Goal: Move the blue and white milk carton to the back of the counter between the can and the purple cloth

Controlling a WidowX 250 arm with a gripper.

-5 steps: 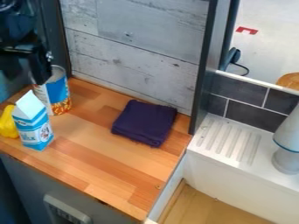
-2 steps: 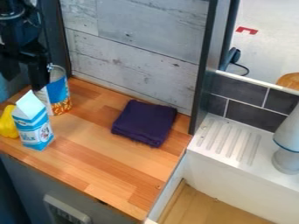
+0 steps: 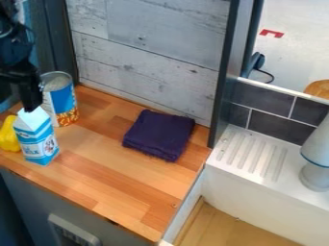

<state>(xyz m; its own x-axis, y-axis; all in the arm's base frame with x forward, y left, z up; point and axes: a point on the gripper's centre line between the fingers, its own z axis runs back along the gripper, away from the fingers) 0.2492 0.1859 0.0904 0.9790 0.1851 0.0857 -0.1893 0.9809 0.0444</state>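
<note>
Though near the can, carton beside yellow object.

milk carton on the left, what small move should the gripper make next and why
Probably a slight shift to centre the gripper over the milk carton before any lowering: its lower end appears right by the peaked top, slightly to one side, and the can and yellow object stand close enough to get bumped.
</note>
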